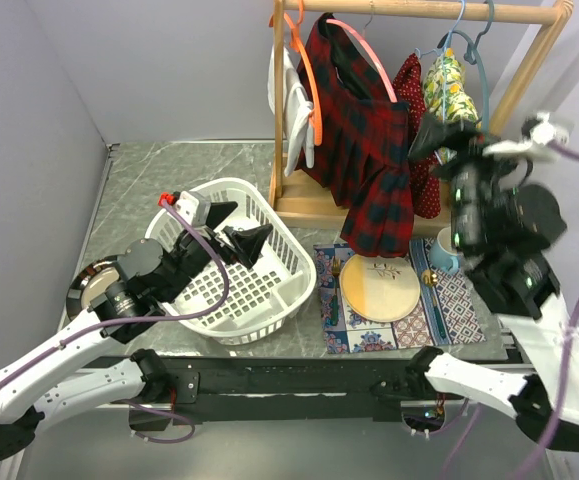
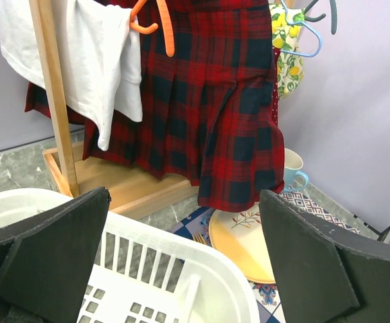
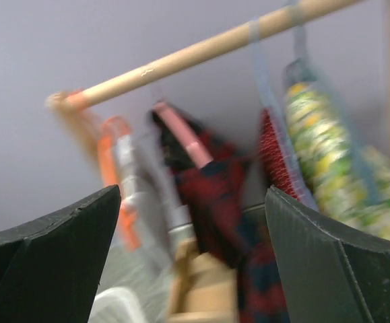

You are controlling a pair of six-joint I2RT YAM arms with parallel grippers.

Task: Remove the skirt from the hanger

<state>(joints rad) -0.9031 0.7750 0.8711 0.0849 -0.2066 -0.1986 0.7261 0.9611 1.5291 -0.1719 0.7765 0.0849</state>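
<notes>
left gripper (image 2: 181, 202) and right gripper (image 3: 191, 202) both spread wide, gripping nothing; plaid skirt (image 1: 369, 150) hangs on pink hanger (image 1: 367, 50).

Red/navy plaid pleated skirt (image 1: 374, 160), draped on thin pink hanger (image 1: 377, 62), hung frm wooden rail (image 1: 419, 10)

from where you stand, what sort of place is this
Probably a staged laundry corner on a tabletop: a wooden clothes rail with the skirt hanging from it, and a white laundry basket.
</notes>
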